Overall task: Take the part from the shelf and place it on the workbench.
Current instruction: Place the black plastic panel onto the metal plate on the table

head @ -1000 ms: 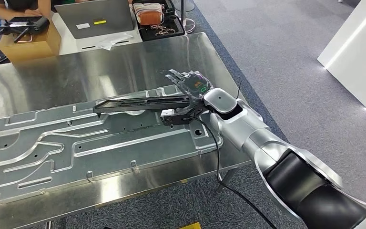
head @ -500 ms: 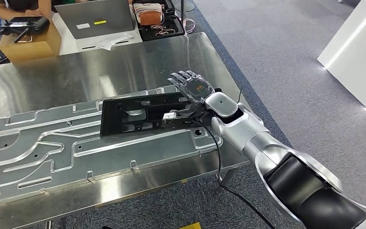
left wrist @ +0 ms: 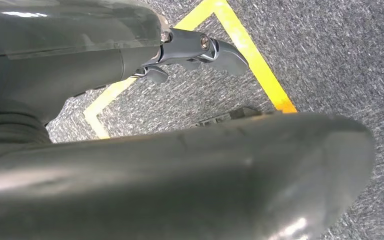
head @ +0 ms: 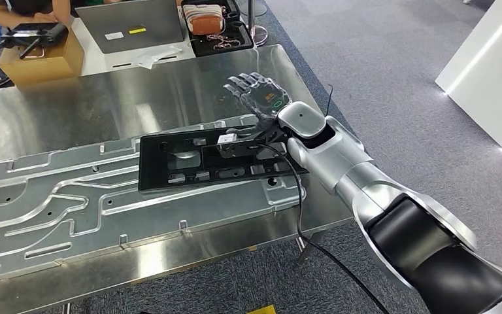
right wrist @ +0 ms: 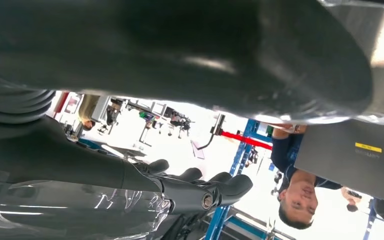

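1. The black part (head: pixel 202 160) lies flat on the embossed metal plate (head: pixel 52 203) on the steel table (head: pixel 72 98).
2. The right robot hand (head: pixel 258 98) is above the part's far end, fingers spread, holding nothing.
3. Lift that hand straight up (its cable (head: pixel 297 209) crosses the part's end), so nothing drags.
4. The left robot hand (left wrist: pixel 200 50) hangs over carpet; its state I cannot tell.

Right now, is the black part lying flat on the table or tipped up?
Lying flat. The black part rests on the silver table, and the right hand is open above its end.
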`<state>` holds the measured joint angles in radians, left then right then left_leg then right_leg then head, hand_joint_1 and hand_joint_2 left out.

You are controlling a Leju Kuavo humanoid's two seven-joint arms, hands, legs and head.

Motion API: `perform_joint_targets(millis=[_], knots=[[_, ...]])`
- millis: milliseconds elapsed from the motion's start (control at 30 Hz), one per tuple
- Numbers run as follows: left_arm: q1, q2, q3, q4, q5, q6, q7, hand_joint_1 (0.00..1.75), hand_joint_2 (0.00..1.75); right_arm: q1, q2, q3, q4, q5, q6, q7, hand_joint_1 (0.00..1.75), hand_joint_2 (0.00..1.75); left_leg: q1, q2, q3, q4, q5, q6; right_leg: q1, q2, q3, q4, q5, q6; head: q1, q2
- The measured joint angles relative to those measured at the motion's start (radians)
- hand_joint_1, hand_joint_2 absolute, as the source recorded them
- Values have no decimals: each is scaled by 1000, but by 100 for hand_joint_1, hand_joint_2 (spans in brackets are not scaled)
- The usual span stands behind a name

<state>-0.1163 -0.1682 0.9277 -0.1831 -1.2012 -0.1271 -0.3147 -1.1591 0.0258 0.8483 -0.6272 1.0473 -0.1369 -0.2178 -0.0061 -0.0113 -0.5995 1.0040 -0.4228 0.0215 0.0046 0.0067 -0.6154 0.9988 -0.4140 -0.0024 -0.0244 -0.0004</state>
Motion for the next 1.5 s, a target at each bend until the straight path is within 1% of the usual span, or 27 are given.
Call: perform_joint_targets(millis=[200, 533, 667, 700, 733, 767, 800, 867, 900, 933, 967, 1000, 1033, 1067, 1100, 1133, 1167, 1200, 1233, 1267, 1300, 1333, 1367, 1400, 1433, 1467, 1500], knots=[[2, 0, 0, 0, -2, -6, -11, 0, 0, -41, -7, 8, -49, -8, 47, 11, 0, 0, 0, 0, 0, 0, 0, 0, 0, 0, 0, 0, 0, 0, 0, 0], [-1, 0, 0, 0, 3, -24, -11, 0, 0, -45, -20, 26, -58, -17, 34, 6, 0, 0, 0, 0, 1, 0, 0, 0, 0, 0, 0, 0, 0, 0, 0, 0], [-1, 0, 0, 0, 9, -32, -3, 0, 0, -45, -22, 36, -58, -22, 35, 6, 0, 0, -7, 0, 0, 5, 0, 10, -5, 1, 3, -5, 4, 11, 0, 0], [-1, 0, 0, 0, 11, -35, 1, 0, 0, -45, -24, 37, -58, -24, 35, 6, 0, 0, -3, 3, 4, -2, 5, 13, -4, 1, 4, -3, 2, 14, 0, 0], [-2, -1, 0, 0, 13, -37, 5, 0, 0, -45, -26, 38, -58, -26, 35, 5, 0, 0, 0, 5, 8, -10, 11, 16, -4, 1, 1, 6, -7, 16, 0, 0], [-3, -1, 0, 0, 14, -39, 8, 0, 0, -45, -28, 39, -58, -27, 35, 4, 0, 0, 4, 7, 11, -19, 16, 19, -3, 1, -10, 32, -29, 18, 0, 0], [-4, -2, 0, 0, 14, -41, 10, 0, 0, -44, -30, 39, -57, -28, 35, 2, 0, 0, 6, 9, 13, -24, 20, 22, -4, 0, -29, 80, -61, 21, 0, 0], [-6, -2, 0, 0, 15, -43, 16, 0, 0, -39, -34, 43, -56, -28, 35, -1, 0, 0, 6, 10, 11, -23, 21, 23, -8, -1, -85, 214, -129, 25, 0, 0], [-6, -2, 0, 0, 15, -44, 19, 0, 0, -35, -36, 46, -55, -28, 35, -2, 0, 0, 6, 11, 9, -21, 21, 23, -11, -1, -106, 265, -144, 27, 0, 0], [-6, -2, 0, 0, 16, -45, 21, 0, 0, -31, -37, 49, -54, -28, 35, -3, 0, 0, 6, 11, 6, -17, 21, 22, -14, -2, -111, 284, -141, 29, 0, 0], [-6, -2, 0, 0, 16, -46, 23, 0, 0, -29, -38, 52, -54, -28, 35, -3, 0, 0, 7, 11, 3, -12, 20, 21, -17, -2, -96, 261, -120, 30, 0, 0], [-6, -2, 0, 0, 16, -48, 24, 0, 0, -30, -38, 54, -54, -28, 35, -3, 0, 0, 7, 10, -1, -6, 19, 19, -19, -3, -65, 206, -89, 31, 0, 0], [-6, -2, 0, 0, 17, -49, 25, 0, 0, -32, -38, 56, -54, -28, 35, -3, 0, 0, 8, 10, -5, 0, 18, 15, -21, -5, -26, 137, -66, 30, 0, 0], [-7, -3, 0, 0, 17, -50, 25, 0, 0, -34, -38, 58, -54, -29, 36, -3, 0, 0, 7, 10, -10, 6, 16, 9, -20, -5, 4, 82, -48, 27, 0, 0], [-8, -3, 0, 0, 17, -50, 25, 0, 0, -37, -38, 60, -54, -29, 37, -4, 0, 0, 6, 10, -14, 11, 16, 3, -18, -5, 23, 46, -40, 23, 0, 0], [-9, -3, 0, 0, 17, -50, 26, 0, 0, -38, -38, 62, -55, -30, 37, -4, 0, 0, 5, 9, -18, 14, 18, -4, -16, -4, 28, 32, -40, 18, 0, 0], [-10, -3, 0, 0, 17, -51, 26, 0, 0, -39, -38, 64, -55, -32, 38, -4, 0, 0, 3, 9, -20, 15, 21, -10, -15, -2, 24, 32, -35, 12, 0, 0], [-10, -2, 0, 0, 17, -51, 27, 0, 0, -40, -38, 65, -55, -34, 38, -4, 0, 0, 4, 9, -23, 17, 22, -16, -17, -2, 21, 27, -32, 5, 0, 0], [-10, -2, 0, 0, 17, -51, 27, 0, 0, -40, -38, 67, -55, -35, 39, -4, 0, 0, 5, 8, -28, 24, 14, -23, -19, -3, 17, 25, -27, -3, 0, 0], [-9, -2, 0, 0, 17, -52, 27, 0, 0, -40, -38, 68, -54, -37, 39, -4, 0, 0, 7, 8, -37, 45, -8, -29, -20, -5, 13, 21, -20, -10, 0, 0], [-10, -2, 0, 0, 17, -52, 28, 0, 0, -41, -38, 69, -54, -38, 38, -5, 0, 0, 9, 9, -52, 87, -43, -35, -22, -6, 8, 18, -13, -16, 0, 0], [-10, -2, 0, 0, 17, -52, 28, 0, 0, -41, -38, 70, -54, -39, 38, -5, 0, 0, 12, 9, -73, 148, -88, -40, -21, -7, 0, 19, -7, -19, 0, 0], [-10, -2, 0, 0, 17, -52, 28, 0, 0, -40, -38, 71, -54, -39, 38, -6, 0, 0, 14, 9, -94, 216, -129, -44, -20, -7, -8, 19, 0, -20, 0, 0], [-10, -2, 0, 0, 17, -52, 28, 0, 0, -40, -38, 72, -54, -40, 38, -7, 0, 0, 16, 9, -108, 273, -157, -47, -20, -7, -18, 21, 6, -20, 0, 0], [-10, -2, 0, 0, 17, -52, 28, 0, 0, -38, -38, 73, -53, -40, 38, -8, 0, 0, 17, 9, -109, 301, -165, -48, -19, -7, -28, 23, 12, -19, 0, 0], [-10, -2, 0, 0, 17, -52, 28, 0, 0, -37, -39, 74, -52, -40, 37, -9, 0, 0, 17, 9, -91, 290, -154, -49, -19, -7, -38, 24, 19, -18, 0, 0], [-11, -2, 0, 0, 17, -52, 28, 0, 0, -37, -39, 76, -51, -41, 37, -9, 0, 0, 18, 9, -54, 241, -129, -48, -20, -7, -46, 26, 25, -15, 0, 0]])
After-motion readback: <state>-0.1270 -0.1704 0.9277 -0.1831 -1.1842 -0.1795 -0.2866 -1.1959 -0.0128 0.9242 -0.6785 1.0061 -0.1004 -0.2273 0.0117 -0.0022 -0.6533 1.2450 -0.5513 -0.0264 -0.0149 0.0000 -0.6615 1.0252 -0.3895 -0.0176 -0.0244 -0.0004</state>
